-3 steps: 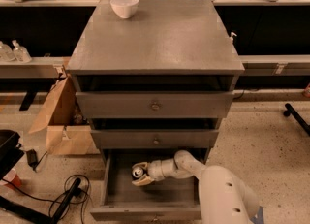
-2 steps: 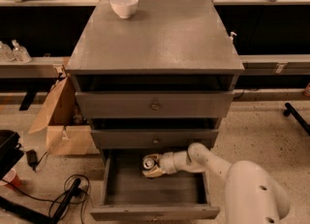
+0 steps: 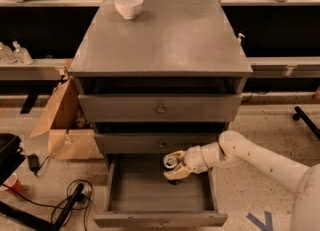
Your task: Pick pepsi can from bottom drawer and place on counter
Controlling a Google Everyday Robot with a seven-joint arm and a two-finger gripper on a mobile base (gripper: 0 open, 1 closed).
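Gripper (image 3: 176, 169) holds pepsi can (image 3: 171, 162) above open bottom drawer (image 3: 157, 197).

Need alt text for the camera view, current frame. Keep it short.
A white robot arm reaches in from the right, its gripper closed on a pepsi can at the back of the pulled-out bottom drawer of a grey three-drawer cabinet. A white bowl sits near the far left corner of the counter above.

Can (image 3: 171, 162) body mostly hidden in the grip of the pincer (image 3: 173, 169) over the open drawer (image 3: 160, 195), label unreadable, arm (image 3: 260, 157) cut off at lower right corner
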